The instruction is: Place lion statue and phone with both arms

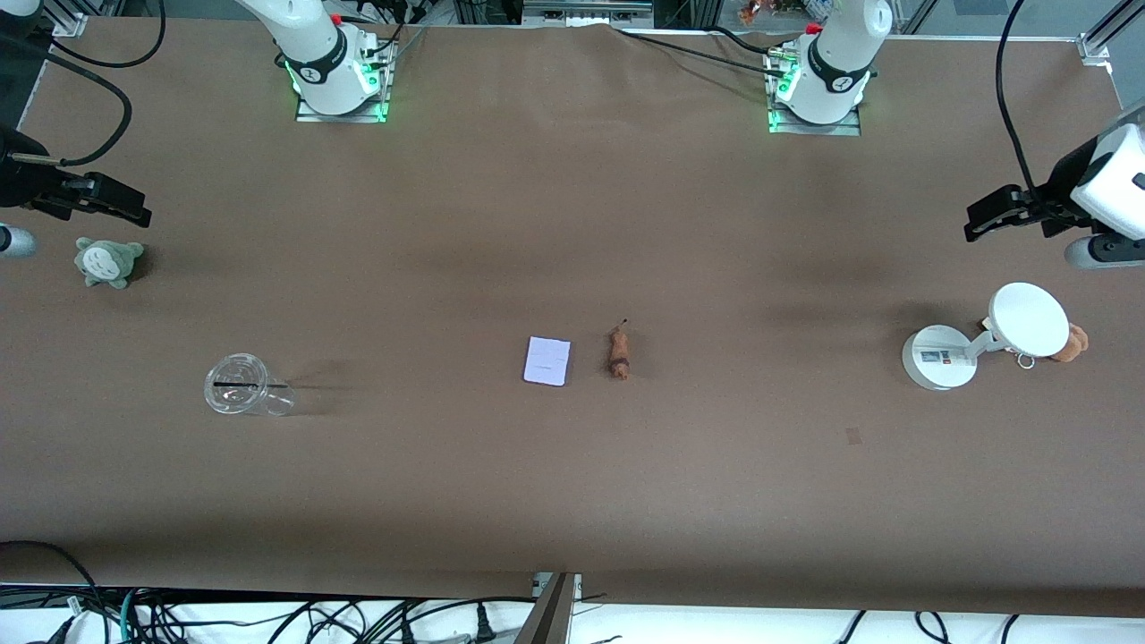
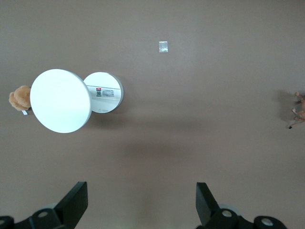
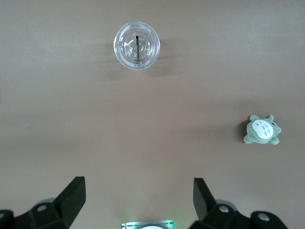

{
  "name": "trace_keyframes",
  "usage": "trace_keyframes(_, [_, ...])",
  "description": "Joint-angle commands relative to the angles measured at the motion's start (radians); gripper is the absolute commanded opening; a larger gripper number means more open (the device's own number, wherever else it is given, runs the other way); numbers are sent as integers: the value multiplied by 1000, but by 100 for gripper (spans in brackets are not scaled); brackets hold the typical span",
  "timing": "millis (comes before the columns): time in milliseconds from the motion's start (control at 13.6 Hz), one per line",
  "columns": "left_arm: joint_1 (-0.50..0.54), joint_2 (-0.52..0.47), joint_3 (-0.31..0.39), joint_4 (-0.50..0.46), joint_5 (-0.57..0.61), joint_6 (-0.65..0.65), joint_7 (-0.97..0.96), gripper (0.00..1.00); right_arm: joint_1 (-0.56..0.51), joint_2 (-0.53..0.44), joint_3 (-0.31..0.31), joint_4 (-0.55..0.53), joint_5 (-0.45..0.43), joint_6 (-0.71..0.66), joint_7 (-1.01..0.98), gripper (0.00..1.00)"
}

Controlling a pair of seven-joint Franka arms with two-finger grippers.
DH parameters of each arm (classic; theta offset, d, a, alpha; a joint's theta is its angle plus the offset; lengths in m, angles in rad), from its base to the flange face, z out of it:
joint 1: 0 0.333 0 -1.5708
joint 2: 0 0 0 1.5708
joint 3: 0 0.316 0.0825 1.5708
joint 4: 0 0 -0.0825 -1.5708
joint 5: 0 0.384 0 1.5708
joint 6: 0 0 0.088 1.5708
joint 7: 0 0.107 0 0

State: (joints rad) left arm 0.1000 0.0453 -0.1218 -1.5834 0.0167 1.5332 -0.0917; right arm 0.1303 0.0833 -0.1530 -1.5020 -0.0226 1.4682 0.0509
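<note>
Brown table [image 1: 572, 179], two arms, six loose items counted.

One phone [image 1: 547, 360]: flat, pale lavender-white, near the table's middle, somewhat closer to the front edge than to the base edge. One lion statue [image 1: 618, 352]: reddish-brown, lying just beside the phone toward the left arm's end, not touching it, thin dark tail tip pointing toward the base edge. Only its edge caught in the left wrist view [image 2: 298, 109], too cropped for detail.

One clear cup [image 1: 240, 385] with a dark straw, standing toward the right arm's end, slightly nearer the front edge than the phone. One grey-green plush [image 1: 108, 261] close to the right arm's end edge, farther from the front camera than the cup, well apart from it.

One white stand [image 1: 937, 357] with round base and round tilted disc, near the left arm's end edge. One orange-brown plush [image 1: 1071, 343] with a keyring just beside the disc, mostly hidden by it; touching or not, hard to say.

One small pale patch [image 1: 853, 436] on the cloth, nearer the front edge than the stand; possibly tape.

Left gripper [image 2: 142, 201]: up in the air over the left arm's end edge, above bare cloth near the stand, fingers spread wide, holding nothing. Right gripper [image 3: 138, 198]: up over the right arm's end edge, near the grey-green plush, fingers likewise spread, holding nothing.
</note>
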Motion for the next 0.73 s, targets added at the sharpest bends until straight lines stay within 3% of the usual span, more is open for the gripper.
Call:
trace_keyframes(0, [-2, 46, -27, 37, -7, 8, 6, 100, -14, 7, 10, 20, 6, -5, -13, 100])
trace_keyframes(366, [-9, 134, -28, 74, -8, 42, 1, 100, -14, 7, 9, 20, 7, -5, -13, 100])
trace_keyframes(440, [-17, 209, -33, 77, 20, 45, 0, 100, -14, 7, 9, 20, 7, -5, -13, 100])
trace_keyframes(660, [-69, 240, -30, 122, 104, 44, 0, 100, -14, 7, 9, 20, 7, -5, -13, 100])
